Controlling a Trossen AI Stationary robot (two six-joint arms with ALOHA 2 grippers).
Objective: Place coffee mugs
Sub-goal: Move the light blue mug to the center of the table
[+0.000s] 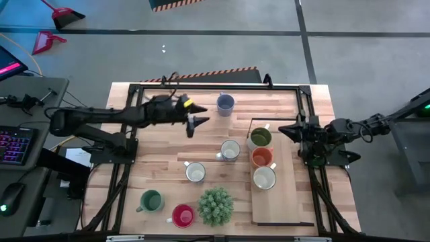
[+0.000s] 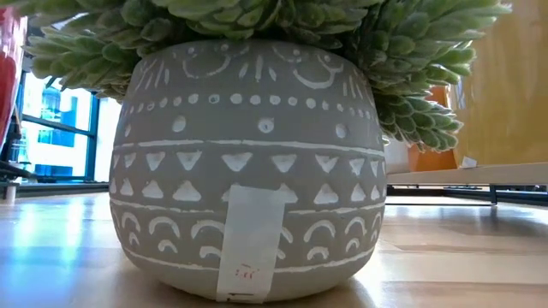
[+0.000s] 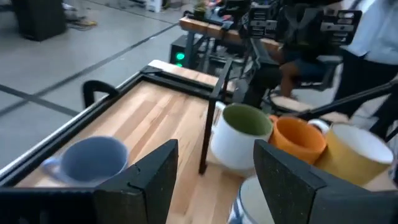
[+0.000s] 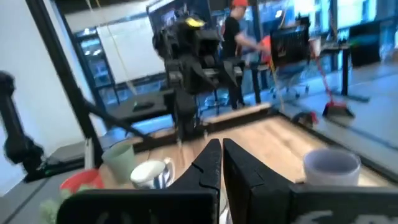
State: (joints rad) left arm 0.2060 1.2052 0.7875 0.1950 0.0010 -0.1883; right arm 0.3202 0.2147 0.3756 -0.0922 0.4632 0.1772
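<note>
From above, the left gripper [image 1: 199, 122] hangs with fingers spread and empty, the blue-grey mug [image 1: 225, 103] at its two o'clock. Three mugs, olive green [image 1: 260, 138], orange [image 1: 261, 158] and white [image 1: 264, 178], line the board [image 1: 282, 202]; the right gripper [image 1: 290, 130], pinched together, waits at three o'clock of the first. The low view shows mostly the plant pot [image 2: 248, 171], which only partly hides the mugs.

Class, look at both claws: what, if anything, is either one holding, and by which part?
Nothing is held. The left claw hangs open above the table, near the blue-grey mug; the right claw is shut and empty.
</note>
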